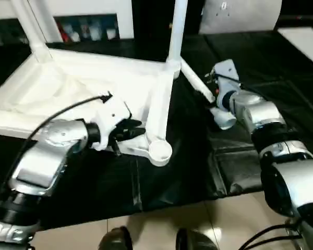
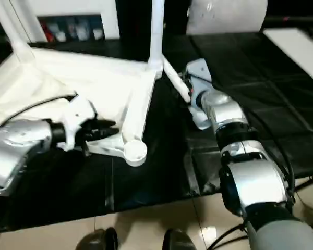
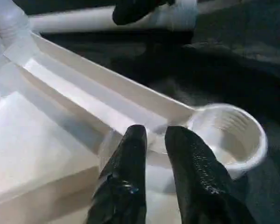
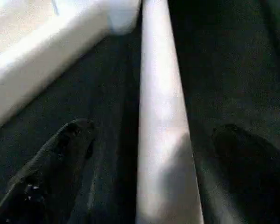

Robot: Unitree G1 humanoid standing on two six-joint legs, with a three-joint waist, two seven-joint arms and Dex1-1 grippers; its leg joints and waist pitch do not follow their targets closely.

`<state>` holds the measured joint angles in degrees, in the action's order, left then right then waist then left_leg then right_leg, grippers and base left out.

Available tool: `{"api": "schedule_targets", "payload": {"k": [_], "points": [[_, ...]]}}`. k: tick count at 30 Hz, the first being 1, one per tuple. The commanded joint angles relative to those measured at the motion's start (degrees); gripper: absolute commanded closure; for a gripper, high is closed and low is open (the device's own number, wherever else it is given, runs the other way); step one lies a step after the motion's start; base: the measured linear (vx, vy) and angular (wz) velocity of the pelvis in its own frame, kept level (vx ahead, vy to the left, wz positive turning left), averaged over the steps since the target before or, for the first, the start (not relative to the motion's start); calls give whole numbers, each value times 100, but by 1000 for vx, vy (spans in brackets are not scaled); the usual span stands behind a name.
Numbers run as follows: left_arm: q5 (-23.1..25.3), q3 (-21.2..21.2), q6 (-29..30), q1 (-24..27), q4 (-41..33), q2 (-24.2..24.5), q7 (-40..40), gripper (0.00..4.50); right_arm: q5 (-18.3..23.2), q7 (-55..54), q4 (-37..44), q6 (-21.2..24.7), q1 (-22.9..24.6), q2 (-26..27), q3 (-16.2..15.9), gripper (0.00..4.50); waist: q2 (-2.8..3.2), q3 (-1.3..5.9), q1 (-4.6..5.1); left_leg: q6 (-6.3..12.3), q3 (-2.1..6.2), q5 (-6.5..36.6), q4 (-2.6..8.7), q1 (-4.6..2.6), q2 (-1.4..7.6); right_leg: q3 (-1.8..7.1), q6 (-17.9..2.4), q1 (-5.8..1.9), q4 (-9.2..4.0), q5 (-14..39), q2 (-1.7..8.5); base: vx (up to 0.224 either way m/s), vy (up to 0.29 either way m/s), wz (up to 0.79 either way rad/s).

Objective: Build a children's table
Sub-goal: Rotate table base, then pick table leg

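The children's table top (image 1: 68,88) lies upside down on the black cover, ribbed side up. Two white legs (image 1: 177,31) (image 1: 34,26) stand upright in its far corner sockets. The near corner socket (image 1: 160,151) is empty. My left gripper (image 1: 138,126) sits at the top's near rim just beside that socket (image 3: 228,140), its fingers (image 3: 130,154) a narrow gap apart with nothing between them. A loose leg (image 1: 198,83) lies on the cover by the far right corner. My right gripper (image 4: 154,128) is wide open astride this leg (image 4: 163,140), one finger (image 4: 60,154) on each side.
The black cover (image 1: 172,182) ends at a near edge, with pale floor tiles and two dark shoes (image 1: 115,239) below it. A white board (image 1: 308,36) lies at the far right. A shelf with bottles (image 1: 86,28) stands behind the table.
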<state>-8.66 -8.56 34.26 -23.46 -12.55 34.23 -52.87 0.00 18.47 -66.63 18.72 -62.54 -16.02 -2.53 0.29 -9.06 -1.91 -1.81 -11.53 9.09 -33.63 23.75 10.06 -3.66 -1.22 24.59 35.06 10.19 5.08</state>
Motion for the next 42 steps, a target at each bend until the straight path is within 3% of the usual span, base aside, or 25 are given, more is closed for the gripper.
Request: {"api": "schedule_targets", "payload": {"k": [1, 2, 4, 7, 12, 13, 16, 22, 25, 27, 28, 29, 30, 31, 34, 35, 37, 38, 39, 41, 42], "points": [[-142, 100, 192, 79, -310, 122, -120, 318, -116, 3, -295, -87, -139, -5, -14, 0, 32, 415, -28, 215, 145, 691, 377, -185, 272, 290, -1672, -296, -258, 253, 322, 0, 0, 0], [-172, 100, 234, 101, -359, 143, -131, 309, -128, 70, -363, -96, -157, 8, -20, 0, 27, 387, -30, 391, 134, 385, 356, -146, 268, 287, -1736, -286, -213, -135, 298, 0, 0, 0], [-164, 80, 252, 134, -413, 157, -118, 286, -176, 104, -451, -58, -166, 16, -61, 0, 49, 331, -49, 511, 121, 376, 355, -155, 282, 284, -1785, -272, -225, -129, 307, 0, 0, 0], [-168, 65, 293, 139, -482, 153, -80, 274, -241, 191, -579, 124, -215, 14, -120, 0, 40, 284, -59, 462, 117, 516, 376, -177, 305, 289, -1809, -270, -240, 88, 320, 0, 0, 0], [-246, 45, 352, 63, -515, 216, -88, 235, -388, 533, -870, 782, -513, -71, -206, 0, 55, 255, -99, 205, 116, 886, 411, -201, 320, 295, -1732, -267, -278, 584, 326, 0, 0, 0], [-261, 35, 367, 57, -526, 233, -101, 233, -427, 655, -923, 892, -577, -97, -228, 30, 61, 257, -106, 177, 116, 902, 411, -206, 322, 299, -1721, -263, -275, 588, 329, 0, 0, 0], [-274, -24, 325, 39, -520, 279, -169, 201, -541, 957, -1012, 1145, -721, -220, -336, 42, 61, 287, -111, 93, 118, 898, 406, -196, 324, 301, -1731, -275, -260, 527, 338, 0, 0, 0], [-445, -111, 494, 101, -669, 409, -382, 156, -827, 1677, -1090, 1359, -831, -615, -567, 102, 28, 374, -137, 246, 97, 529, 351, -190, 319, 294, -1839, -308, -208, 179, 336, 0, 0, 0], [-452, -159, 486, 139, -686, 426, -380, 135, -865, 1820, -1098, 1383, -793, -710, -558, 126, 15, 416, -152, 309, 87, 462, 321, -183, 318, 299, -1903, -328, -203, 120, 340, 0, 0, 0], [-442, -176, 473, 151, -673, 421, -372, 127, -868, 1879, -1102, 1391, -756, -762, -546, 131, 15, 405, -153, 334, 90, 475, 317, -170, 320, 298, -1903, -320, -207, 195, 343, 0, 0, 0], [-417, -197, 441, 159, -637, 411, -355, 123, -848, 1918, -1103, 1419, -716, -818, -522, 148, 13, 443, -151, 331, 89, 477, 306, -179, 320, 294, -1909, -334, -200, 210, 339, 0, 0, 0], [-402, -210, 419, 158, -604, 398, -343, 123, -841, 1940, -1104, 1430, -690, -849, -519, 162, 11, 436, -155, 330, 88, 478, 301, -177, 321, 297, -1908, -326, -202, 230, 342, 0, 0, 0], [-374, -235, 392, 151, -559, 391, -328, 123, -835, 1953, -1103, 1447, -660, -885, -507, 169, 28, 486, -163, 324, 88, 448, 284, -185, 321, 292, -1920, -343, -190, 195, 340, 0, 0, 0], [-368, -240, 388, 149, -550, 390, -325, 123, -835, 1955, -1103, 1450, -654, -891, -505, 172, 24, 480, -163, 324, 86, 448, 281, -181, 322, 291, -1924, -335, -190, 184, 337, 0, 0, 0], [-363, -301, 356, 117, -449, 376, -323, 123, -787, 1973, -1094, 1465, -610, -971, -381, 206, 56, 552, -182, 303, 91, 451, 246, -182, 311, 280, -1960, -355, -159, 143, 326, 0, 0, 0], [-363, -301, 356, 117, -449, 376, -323, 123, -787, 1973, -1094, 1465, -610, -971, -381, 212, 46, 546, -180, 305, 85, 467, 245, -178, 310, 283, -1963, -347, -166, 143, 325, 0, 0, 0], [-420, -305, 321, 81, -339, 300, -314, 123, -609, 1878, -1072, 1465, -582, -1023, -142, 216, 81, 591, -203, 256, 93, 598, 220, -167, 309, 281, -1977, -367, -158, 246, 340, 0, 0, 0], [-434, -301, 295, 69, -308, 274, -310, 123, -549, 1838, -1062, 1474, -566, -1045, -63, 233, 60, 586, -202, 217, 96, 677, 217, -155, 305, 282, -1966, -365, -166, 327, 336, 0, 0, 0], [-427, -287, 281, 39, -223, 194, -237, 123, -408, 1694, -1039, 1459, -530, -1088, 111, 233, 111, 639, -222, 173, 106, 722, 200, -170, 306, 272, -1965, -383, -149, 382, 344, 0, 0, 0], [-382, -261, 165, -2, -65, 56, -90, 123, -180, 1466, -997, 1409, -478, -1152, 392, 253, 97, 649, -241, 120, 96, 790, 192, -181, 301, 279, -1927, -370, -175, 404, 332, 0, 0, 0], [-335, -183, 114, -34, 83, -117, 155, 123, -11, 1390, -964, 1421, -467, -1201, 581, 256, 119, 694, -263, 113, 102, 774, 178, -171, 291, 267, -1901, -391, -156, 400, 329, 0, 0, 0]]}}
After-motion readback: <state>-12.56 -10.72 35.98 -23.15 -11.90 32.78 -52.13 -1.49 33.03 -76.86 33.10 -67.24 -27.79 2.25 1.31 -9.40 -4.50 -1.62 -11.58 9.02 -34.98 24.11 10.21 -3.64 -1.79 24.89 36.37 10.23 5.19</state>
